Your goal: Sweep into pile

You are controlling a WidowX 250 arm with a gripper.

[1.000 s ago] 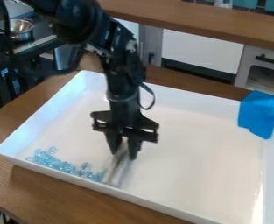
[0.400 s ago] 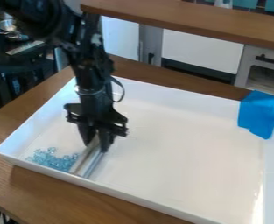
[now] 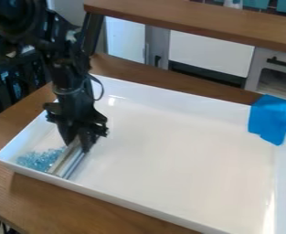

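Note:
At the left of the white tray hangs the black gripper (image 3: 78, 144), shut on a flat silvery blade (image 3: 67, 163). The blade stands on the tray floor, slanting down toward the front rim near the left corner. Pale blue translucent pieces (image 3: 37, 159) lie bunched in that corner, on the blade's left side. Part of the bunch is hidden behind the blade and the gripper.
The white tray's raised wall (image 3: 139, 209) runs all around the work area on a wooden counter (image 3: 23, 196). Blue tape (image 3: 272, 118) covers the rim at the back right corner. Behind stands a wooden shelf (image 3: 200, 20) above white cabinets.
The gripper and blade have moved left along the tray's front side. The blue pieces, earlier strung out along the front wall, are now packed closer together in the left corner.

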